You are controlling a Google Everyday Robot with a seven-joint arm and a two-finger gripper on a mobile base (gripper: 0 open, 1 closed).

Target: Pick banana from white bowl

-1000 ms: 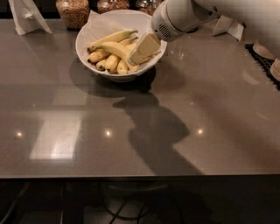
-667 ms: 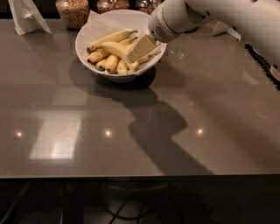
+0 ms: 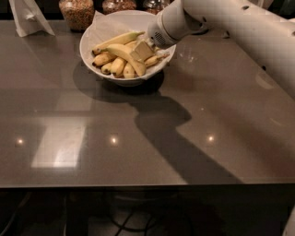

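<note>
One gripper hangs inside the white bowl, its pale blocky tip down among the fruit just right of the bowl's middle. Whether the jaws are apart or clamped on anything cannot be told, since the tip reads only as a single light block. A second ago it sat nearer the bowl's right rim; it has since slid inward and now rests on or just over the right end of the banana, the thick arched one lying across the bowl's centre. That suggests the reach is closing on its target, though the fruit is still in the bowl and nothing looks lifted. The gripper covers the part of the banana beneath it, so actual contact is uncertain. A straighter, paler banana lies toward the bowl's far side, and short stubby bananas crowd its near left. White paper lines the far-left wall. Behind the bowl, glass jars are cut off by the frame's top. The bench in front of the bowl carries the arm's broad shadow.
</note>
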